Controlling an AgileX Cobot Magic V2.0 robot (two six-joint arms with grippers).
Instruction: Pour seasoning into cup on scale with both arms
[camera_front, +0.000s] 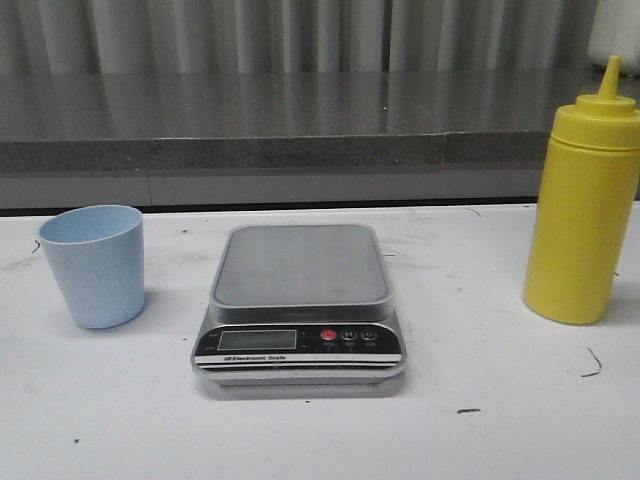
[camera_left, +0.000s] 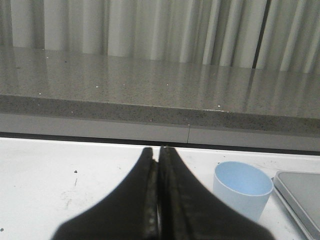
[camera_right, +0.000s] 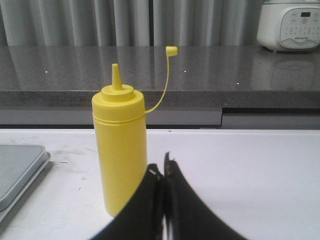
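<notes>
The scale (camera_front: 300, 265) sits in the middle of the white table with its grey platform bare and its black panel facing me. The pale blue cup (camera_front: 94, 264) stands upright on the table to its left, apart from it. The yellow seasoning bottle (camera_front: 584, 212) stands upright at the right; its tip cap hangs off on its thin tether. Neither gripper shows in the front view. In the left wrist view my left gripper (camera_left: 159, 150) is shut on nothing, short of the cup (camera_left: 242, 188). My right gripper (camera_right: 163, 164) is shut and empty, just in front of the bottle (camera_right: 120, 150).
A grey stone ledge (camera_front: 300, 120) runs along the back of the table (camera_front: 500, 420), with curtains behind it. A white rice cooker (camera_right: 291, 25) stands on the ledge at the far right. A corner of the scale (camera_left: 300, 192) lies beside the cup in the left wrist view.
</notes>
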